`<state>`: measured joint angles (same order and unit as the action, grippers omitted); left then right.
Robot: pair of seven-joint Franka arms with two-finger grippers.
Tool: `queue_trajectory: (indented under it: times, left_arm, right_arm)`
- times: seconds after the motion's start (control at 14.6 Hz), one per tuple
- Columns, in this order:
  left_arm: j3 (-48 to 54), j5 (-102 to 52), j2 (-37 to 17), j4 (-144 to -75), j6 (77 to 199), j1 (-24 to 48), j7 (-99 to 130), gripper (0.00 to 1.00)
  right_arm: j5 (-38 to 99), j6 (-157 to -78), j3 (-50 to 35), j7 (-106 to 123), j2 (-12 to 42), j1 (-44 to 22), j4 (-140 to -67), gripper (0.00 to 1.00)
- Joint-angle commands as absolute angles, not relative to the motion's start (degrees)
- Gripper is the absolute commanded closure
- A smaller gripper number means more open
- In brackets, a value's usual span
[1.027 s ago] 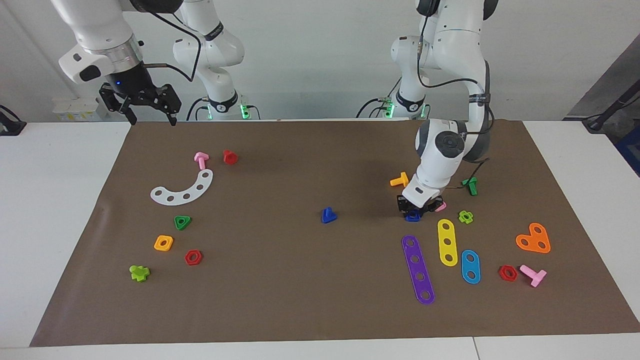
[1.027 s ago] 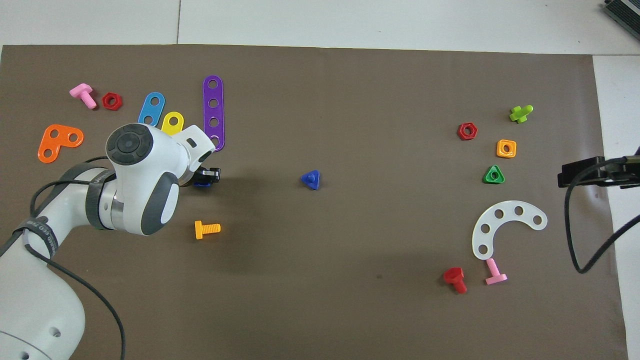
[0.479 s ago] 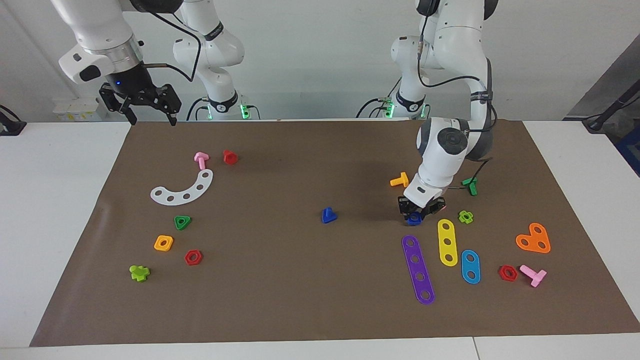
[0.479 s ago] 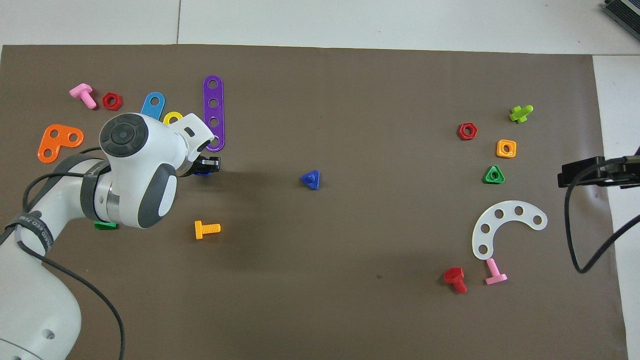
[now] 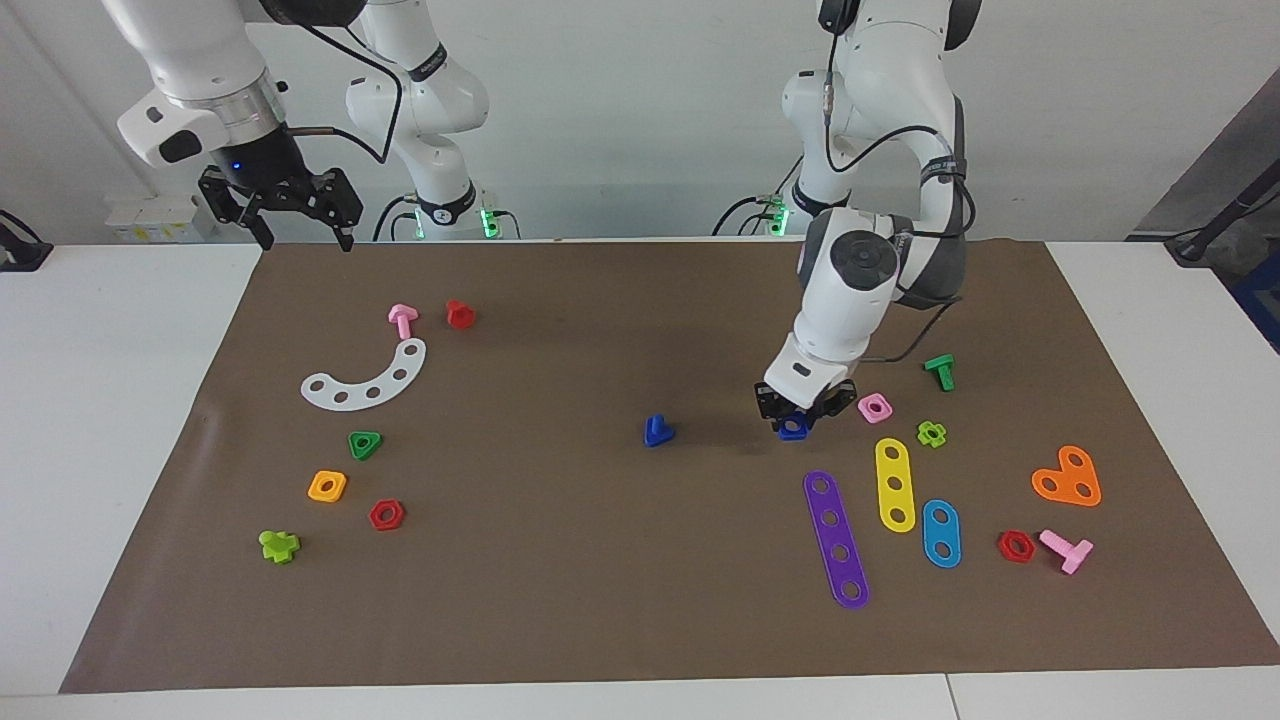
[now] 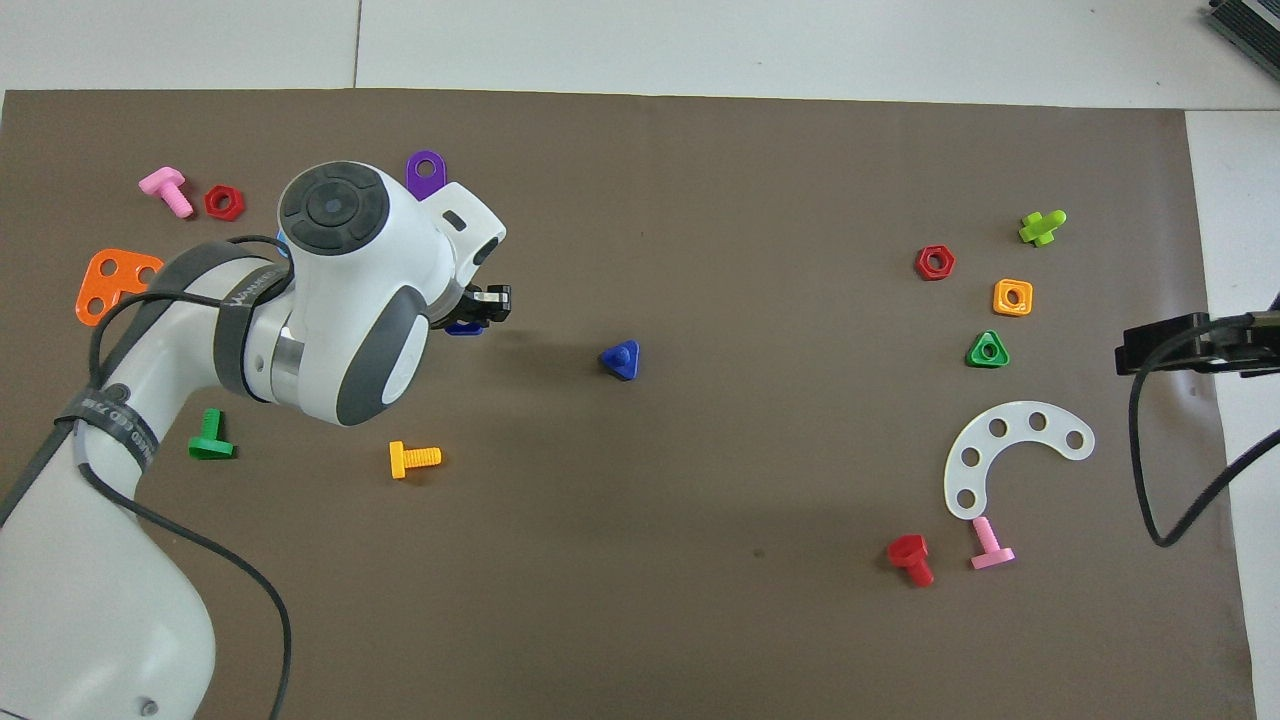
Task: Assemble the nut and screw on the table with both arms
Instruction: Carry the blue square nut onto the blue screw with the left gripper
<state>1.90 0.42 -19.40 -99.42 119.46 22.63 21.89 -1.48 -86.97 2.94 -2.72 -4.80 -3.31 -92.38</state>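
The blue screw (image 5: 657, 431) stands on its triangular head near the middle of the brown mat (image 5: 600, 560); it also shows in the overhead view (image 6: 621, 359). My left gripper (image 5: 797, 421) is shut on the blue square nut (image 5: 794, 427) and holds it well above the mat, between the screw and the pink square nut (image 5: 875, 407). In the overhead view only an edge of the nut (image 6: 464, 327) shows under the left gripper (image 6: 480, 312). My right gripper (image 5: 296, 222) is open and waits high over the mat's edge at the right arm's end.
Purple (image 5: 836, 538), yellow (image 5: 894, 484) and blue (image 5: 940, 532) strips, an orange heart plate (image 5: 1068, 477) and small bolts lie at the left arm's end. A white arc (image 5: 366, 379), green triangular nut (image 5: 365, 444), orange nut (image 5: 327, 486) and red nuts lie at the right arm's end.
My left gripper has lifted the blue nut off the mat and carried it toward the blue screw, uncovering the pink square nut. The right arm has not moved.
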Motion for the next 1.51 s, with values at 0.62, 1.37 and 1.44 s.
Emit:
queue_trajectory:
  times: [0.62, 1.37, 1.44]
  left_arm:
    - [1.1, -0.5, -26.8, -88.2, 116.0, 33.1, 32.2, 0.85]
    - [1.1, -0.7, -29.2, -86.7, 118.2, 36.2, 33.5, 0.86]
    - [1.1, -0.6, -29.2, -86.9, 119.0, 36.2, 33.5, 0.86]
  right_arm:
    - [-1.9, -86.2, 2.6, -1.4, -5.3, -3.0, -92.3, 0.00]
    - [-1.9, -86.2, 2.6, -1.4, -5.3, -3.0, -92.3, 0.00]
    - [-1.9, -86.2, 2.7, -1.4, -5.3, -3.0, -92.2, 0.00]
